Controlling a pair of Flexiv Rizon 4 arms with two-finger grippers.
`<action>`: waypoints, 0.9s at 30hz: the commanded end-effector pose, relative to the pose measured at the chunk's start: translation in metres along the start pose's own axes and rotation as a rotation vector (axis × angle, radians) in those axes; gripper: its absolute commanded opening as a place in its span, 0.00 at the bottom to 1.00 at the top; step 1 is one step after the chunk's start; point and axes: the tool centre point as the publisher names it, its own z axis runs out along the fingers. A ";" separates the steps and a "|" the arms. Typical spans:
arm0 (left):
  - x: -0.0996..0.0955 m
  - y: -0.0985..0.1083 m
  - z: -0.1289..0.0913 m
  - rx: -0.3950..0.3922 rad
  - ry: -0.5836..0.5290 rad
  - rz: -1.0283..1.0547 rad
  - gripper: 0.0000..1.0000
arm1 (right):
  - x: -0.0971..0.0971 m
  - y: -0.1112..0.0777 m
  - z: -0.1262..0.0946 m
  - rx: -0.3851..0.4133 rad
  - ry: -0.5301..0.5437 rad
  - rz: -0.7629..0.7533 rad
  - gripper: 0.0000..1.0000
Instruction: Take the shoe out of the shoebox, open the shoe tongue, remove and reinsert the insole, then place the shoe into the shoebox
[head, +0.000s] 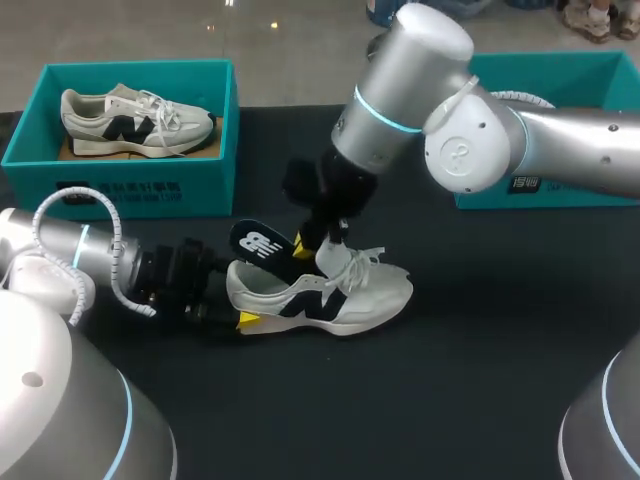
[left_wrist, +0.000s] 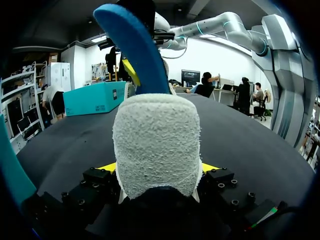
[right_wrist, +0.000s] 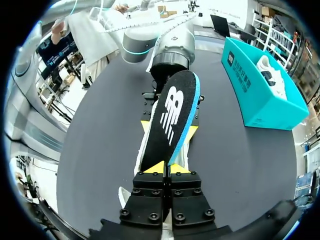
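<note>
- Head view. Finds the white mesh sneaker with a dark side logo (head: 330, 295) standing on its sole near the middle of the black table (head: 480, 400), outside the teal cardboard shoebox (head: 200, 190) at the far left. Clamps its heel from the left with the left gripper (head: 242, 312). Holds the black foam insole with a blue edge (head: 260, 245) by one side near the middle in the right gripper (head: 305, 245), slanting up over the heel opening. Not yet clear of the opening. Risks catching the loose white laces (head: 365, 260) on the way back in, given a hold right beside them.
- Left wrist view. Shows the fuzzy heel (left_wrist: 156, 145) filling the gap between the yellow tips, pressed from both sides. Risks a swing or slide of the sneaker under a push toward the toe, with only the soft heel held and nothing bracing the front.
- Right wrist view. Shows fingers almost together, pinching the side edge of the insole partway along, the long free part reaching out over the left gripper. Risks bending, twisting or slipping of the foam in so small a pinch. Risks folding it against the heel wall, or knocking the other arm's fingers below, on too steep a descent. Calls for a flat, toe-first entry.
</note>
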 end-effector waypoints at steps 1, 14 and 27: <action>0.001 0.000 0.001 -0.004 0.001 0.000 0.00 | -0.009 0.007 -0.001 -0.006 0.023 -0.021 0.00; 0.001 0.000 0.001 -0.004 0.001 0.000 0.00 | -0.024 0.021 0.018 -0.054 0.057 -0.076 0.00; 0.001 0.000 0.001 -0.004 0.001 0.000 0.00 | -0.028 0.027 0.020 -0.077 0.044 -0.102 0.00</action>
